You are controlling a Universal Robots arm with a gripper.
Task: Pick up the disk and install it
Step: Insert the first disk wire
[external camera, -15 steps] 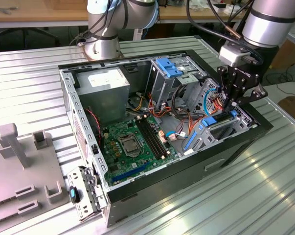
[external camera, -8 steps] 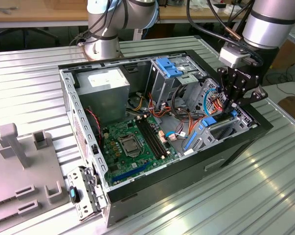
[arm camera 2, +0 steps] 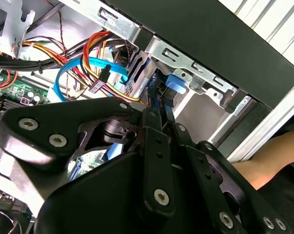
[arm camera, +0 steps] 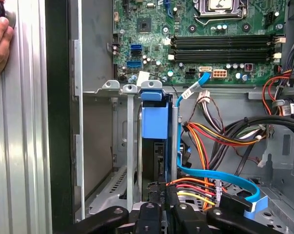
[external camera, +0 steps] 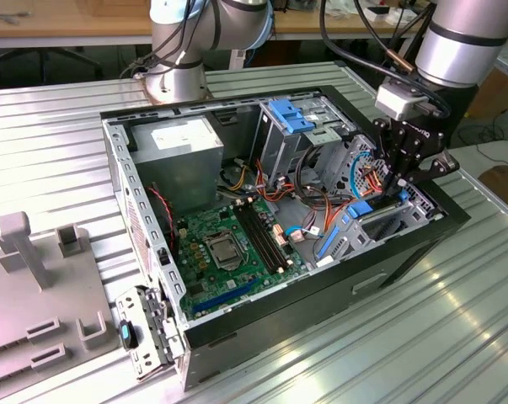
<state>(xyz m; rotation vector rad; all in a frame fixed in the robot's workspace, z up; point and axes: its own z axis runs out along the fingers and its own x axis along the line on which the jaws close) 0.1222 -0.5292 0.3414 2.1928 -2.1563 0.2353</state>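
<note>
Silver-grey tubular arm with light blue joint caps, black cables looped alongside. Small grey box at wrist. Matte black end effector with white lettering on its body; angular linkage plates studded with silver screw heads in second wrist view.

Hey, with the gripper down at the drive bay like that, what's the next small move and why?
Probably a short, gentle push further into the bay: the disk stands edge-on between the metal rails, with the gripper at its near end.
</note>
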